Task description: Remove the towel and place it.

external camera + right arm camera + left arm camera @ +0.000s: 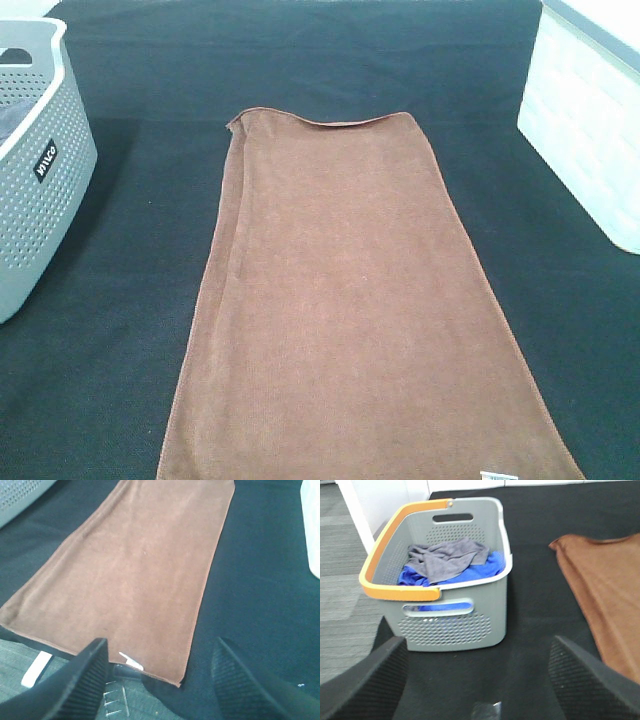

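Looking down from the high camera, we see the towel point(350, 310) lying flat in the middle of the black-covered table point(560, 330), its long axis running from the near edge straight away toward the far side. Its near end reaches the table's front edge, and the far end stops well short of the back.

Our right gripper point(160, 680) hangs just above and behind the towel's near end, jaws standing wide apart and holding nothing. Between them we look down on the near hem, with the small white tag point(131, 661) close by one finger point(80, 680). The towel stretches directly ahead of this gripper, lengthwise along its line of sight.

Our left gripper point(477, 680) is likewise spread wide and empty. It faces the grey basket point(455, 625) with the orange handle point(390, 550), which holds a greyish cloth point(447, 557) over something blue point(485, 567). For this arm the towel is off to the side, only its far corner and one long edge showing.

We judge the right arm the nearer one to the near hem; the left would have to swing across to reach the towel's other near corner.

As for writing, a black label point(46, 160) on the basket's side carries white letters that we read as "MINCO", though we are not sure of it. The towel's tag is too small to read. A white container point(590, 120) at the far right shows no lettering.
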